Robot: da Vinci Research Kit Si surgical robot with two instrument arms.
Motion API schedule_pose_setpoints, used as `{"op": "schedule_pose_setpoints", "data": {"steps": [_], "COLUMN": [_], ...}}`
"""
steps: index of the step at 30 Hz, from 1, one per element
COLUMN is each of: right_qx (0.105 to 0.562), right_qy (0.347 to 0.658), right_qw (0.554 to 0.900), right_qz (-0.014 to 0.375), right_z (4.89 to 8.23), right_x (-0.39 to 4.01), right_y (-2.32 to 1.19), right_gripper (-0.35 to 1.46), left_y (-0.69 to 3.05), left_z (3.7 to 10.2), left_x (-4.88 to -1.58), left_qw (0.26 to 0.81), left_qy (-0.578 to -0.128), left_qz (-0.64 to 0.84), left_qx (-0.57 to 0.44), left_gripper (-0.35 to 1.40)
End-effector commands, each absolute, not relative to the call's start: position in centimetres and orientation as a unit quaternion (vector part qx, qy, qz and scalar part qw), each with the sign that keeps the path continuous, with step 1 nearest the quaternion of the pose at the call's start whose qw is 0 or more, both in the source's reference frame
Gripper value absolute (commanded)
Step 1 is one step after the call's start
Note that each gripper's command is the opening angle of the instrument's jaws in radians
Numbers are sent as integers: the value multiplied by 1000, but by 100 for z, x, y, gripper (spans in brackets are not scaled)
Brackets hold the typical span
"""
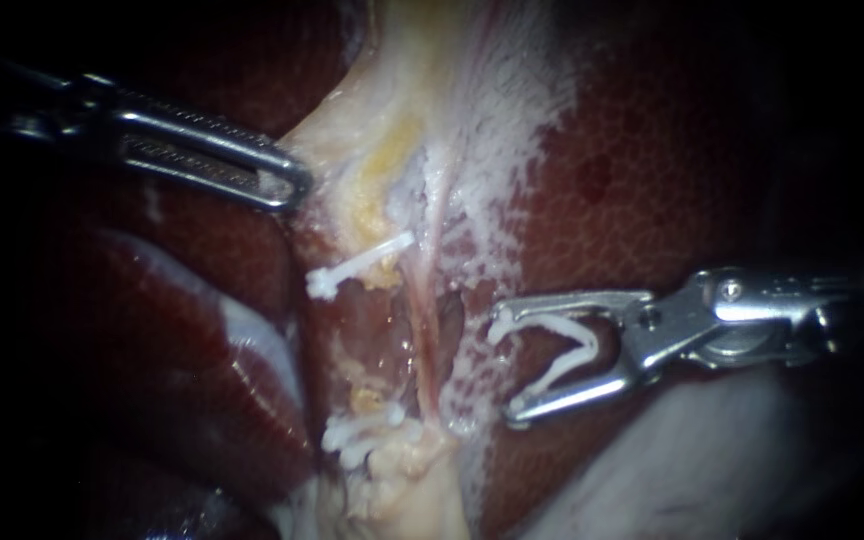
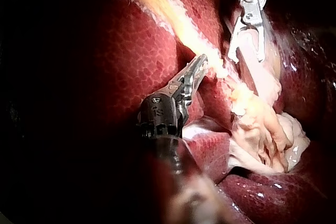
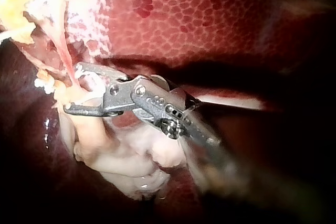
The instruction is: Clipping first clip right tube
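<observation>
The left instrument (image 1: pixel 290 185) comes in from the side with its claw clenched on the edge of the pale tissue (image 1: pixel 382 130). My guess is that it pulls this tissue up and away so the strand below stands stretched and apart from the liver (image 1: pixel 672 180).

The right instrument (image 1: pixel 508 368) has its claw spread wide, grasping an open white clip (image 1: pixel 590 345) that sits inside it, mouth facing the strand. The right tube (image 1: pixel 430 345) is the thin pink strand running down the middle. It lies just ahead of the claw's mouth, not yet between the two tips; the right wrist view puts the tips close beside it but does not show them around it.

On the far side of the tube, one white clip (image 1: pixel 360 265) sits higher up and a cluster of white clips (image 1: pixel 362 432) lower down, both on the cut neighbouring strand. Between those levels the right tube looks bare, which seems the likely spot. Open liver surface lies between claw and tube, so the way in looks free. The tight part is beyond the tube, where a shallow hollow sits near; the other strand is already cut, so the tips would need to pass around the pink strand alone.
</observation>
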State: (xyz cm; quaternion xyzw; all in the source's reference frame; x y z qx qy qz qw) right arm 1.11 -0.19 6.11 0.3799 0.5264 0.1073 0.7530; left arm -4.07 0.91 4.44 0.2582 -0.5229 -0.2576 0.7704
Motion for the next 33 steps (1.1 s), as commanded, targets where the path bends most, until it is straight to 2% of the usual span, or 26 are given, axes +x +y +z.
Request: {"op": "schedule_pose_setpoints", "data": {"steps": [1,19,33], "right_qx": [379,374,374], "right_qy": [526,525,520], "right_qw": [754,758,760], "right_qz": [105,96,108], "right_z": [614,661,667], "right_x": [115,127,156], "right_y": [-20,-14,-22], "right_gripper": [53,53,53], "left_y": [91,87,86], "left_z": [443,444,446], "left_x": [-407,-411,-412], "left_qw": [771,771,772], "left_qy": [-523,-523,-522], "left_qz": [-258,-258,-258], "left_qx": [258,256,255], "left_gripper": [-35,-35,-35]}}
